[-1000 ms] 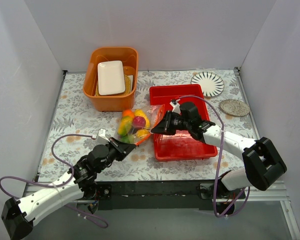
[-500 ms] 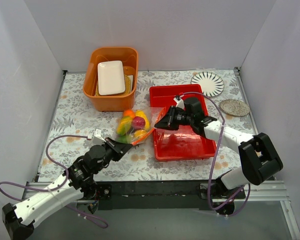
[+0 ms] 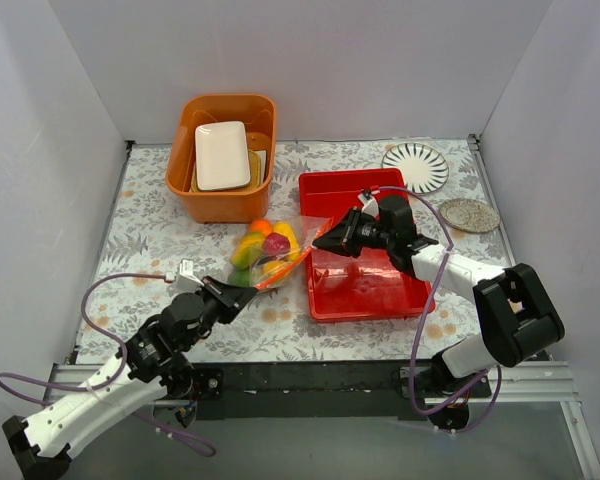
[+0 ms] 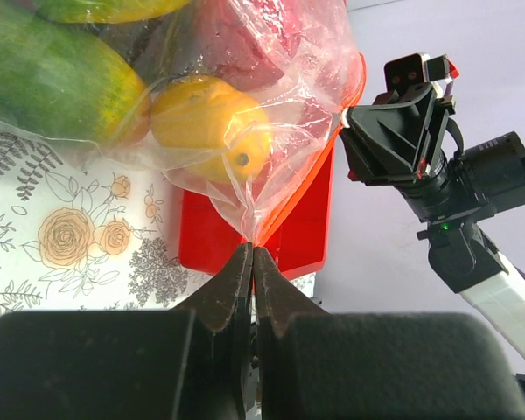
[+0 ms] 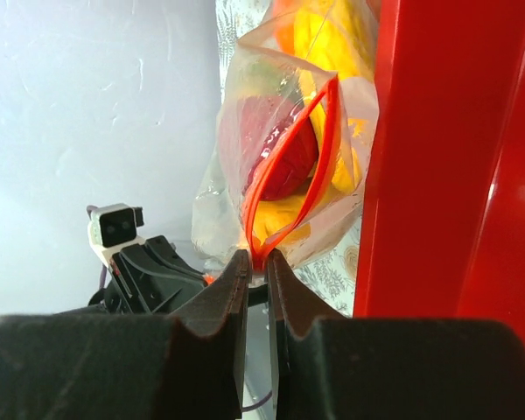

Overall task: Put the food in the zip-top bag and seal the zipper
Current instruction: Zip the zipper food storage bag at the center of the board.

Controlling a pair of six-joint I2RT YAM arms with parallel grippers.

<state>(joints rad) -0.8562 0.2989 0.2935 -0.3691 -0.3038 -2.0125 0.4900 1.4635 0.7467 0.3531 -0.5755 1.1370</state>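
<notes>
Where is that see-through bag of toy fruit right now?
In the top view, the zip-top bag is mid-table, just in front of the orange tub and left of the red tray, held by the left tool and the right tool.

The zip-top bag (image 3: 280, 250) is thin, clear, crinkly plastic film, its orange-red zipper (image 5: 316, 179) smooth plastic. The food (image 4: 210, 122) looks like glossy moulded plastic. The red tray (image 3: 365, 290) is shiny plastic. The worktop (image 3: 160, 230) has a matt floral covering.

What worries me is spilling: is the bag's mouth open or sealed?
Open. The right wrist view shows the bag's orange-red zipper spread in a loop, a red fruit visible through the gap.
</notes>
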